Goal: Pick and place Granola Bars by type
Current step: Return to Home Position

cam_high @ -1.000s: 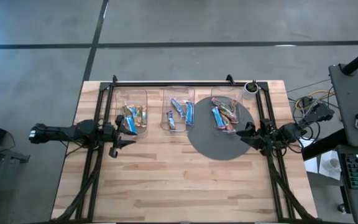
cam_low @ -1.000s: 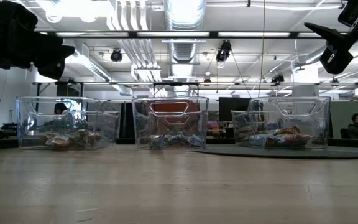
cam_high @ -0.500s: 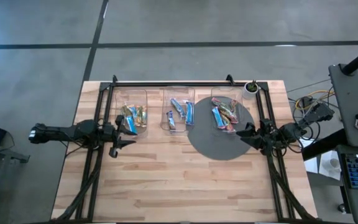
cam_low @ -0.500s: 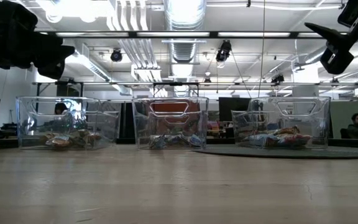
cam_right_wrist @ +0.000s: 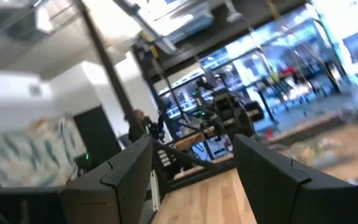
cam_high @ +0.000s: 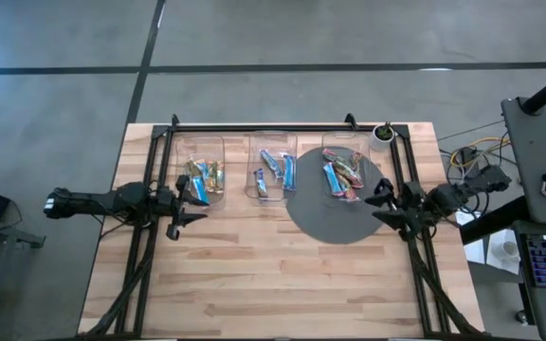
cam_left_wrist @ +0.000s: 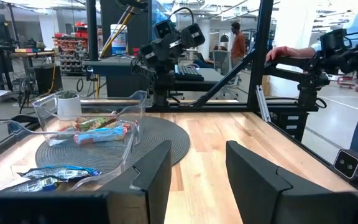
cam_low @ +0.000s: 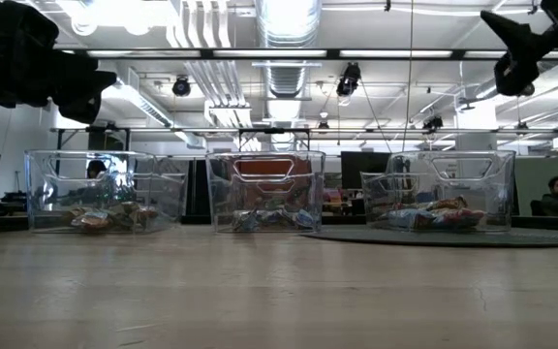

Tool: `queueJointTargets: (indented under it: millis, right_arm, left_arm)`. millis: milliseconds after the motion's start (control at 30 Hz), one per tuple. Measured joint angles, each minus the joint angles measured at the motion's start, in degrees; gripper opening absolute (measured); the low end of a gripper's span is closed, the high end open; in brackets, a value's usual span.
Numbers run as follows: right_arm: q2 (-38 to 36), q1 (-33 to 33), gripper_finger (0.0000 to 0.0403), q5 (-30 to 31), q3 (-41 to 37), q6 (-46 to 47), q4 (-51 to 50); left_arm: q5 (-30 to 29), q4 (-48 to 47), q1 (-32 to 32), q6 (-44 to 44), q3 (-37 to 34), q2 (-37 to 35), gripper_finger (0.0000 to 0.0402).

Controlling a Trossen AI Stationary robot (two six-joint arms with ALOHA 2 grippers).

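Worktop [cam_high: 254, 275]: pale wood planks, smooth, framed by black rails.

Three clear plastic bins with rounded corners are standing in a row along the far side: left bin [cam_high: 200, 139], middle bin [cam_high: 273, 135], right bin [cam_high: 341, 137]. The right bin is sitting on a round grey mat [cam_high: 335, 227], which is showing a ribbed weave in the left wrist view.

The granola bars [cam_high: 273, 166], small and flat in glossy, crinkled wrappers, are lying inside the bins. The left bin is holding mostly tan-green ones plus one blue. The middle bin is holding blue ones. The right bin is holding a blue and reddish mix.

The left arm is reaching in level from the left edge. The left tool [cam_high: 192, 199] is hanging just beside the left bin's near corner, its fingers spread and holding nothing.

The right arm is coming in from the right edge. The right tool [cam_high: 379, 201] is hovering over the mat's rim, higher than the bin tops in the low view. Its fingers are also spread and holding nothing.
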Motion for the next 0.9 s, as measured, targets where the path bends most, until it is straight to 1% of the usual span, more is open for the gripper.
queueJointTargets:
  millis: [133, 200, 300, 400, 467, 533, 633, 700, 767, 900]
  right_arm:
    - [-0.2, -4.6, 0.0215, -9.1, 0.0, -8.0, -0.2]
    - [-0.2, -7.0, 0.0215, -12.2, 0.0, -10.8, -0.7]
    - [-1.2, -10.8, 0.0215, -13.0, 0.0, -11.4, -4.0]
    - [-3.3, -14.3, 0.0215, -13.2, 0.0, -9.6, -8.9]
    - [-3.2, -16.2, 0.0215, -15.2, 0.0, -9.1, -10.4]
    - [-3.2, -17.3, 0.0215, -19.9, 0.0, -10.3, -10.8]
    - [-3.2, -18.4, 0.0215, -28.8, 0.0, -13.2, -10.7]
    - [-3.2, -18.6, 0.0215, -32.4, 0.0, -15.4, -10.7]
    - [-3.2, -18.6, 0.0215, -32.3, 0.0, -16.3, -11.2]
    - [-3.2, -18.6, 0.0215, -28.4, 0.0, -15.9, -14.4]
  left_arm:
    - [0.0, 0.0, 0.0, 0.0, 0.0, 0.0, 0.0135]
    - [0.0, 0.0, 0.0, 0.0, 0.0, 0.0, 0.0135]
    - [0.0, 0.0, 0.0, 0.0, 0.0, 0.0, 0.0135]
    - [0.0, 0.0, 0.0, 0.0, 0.0, 0.0, 0.0135]
    - [0.0, 0.0, 0.0, 0.0, 0.0, 0.0, 0.0135]
    - [0.0, 0.0, 0.0, 0.0, 0.0, 0.0, 0.0135]
    - [0.0, 0.0, 0.0, 0.0, 0.0, 0.0, 0.0135]
    - [0.0, 0.0, 0.0, 0.0, 0.0, 0.0, 0.0135]
    - [0.0, 0.0, 0.0, 0.0, 0.0, 0.0, 0.0135]
    - [0.0, 0.0, 0.0, 0.0, 0.0, 0.0, 0.0135]
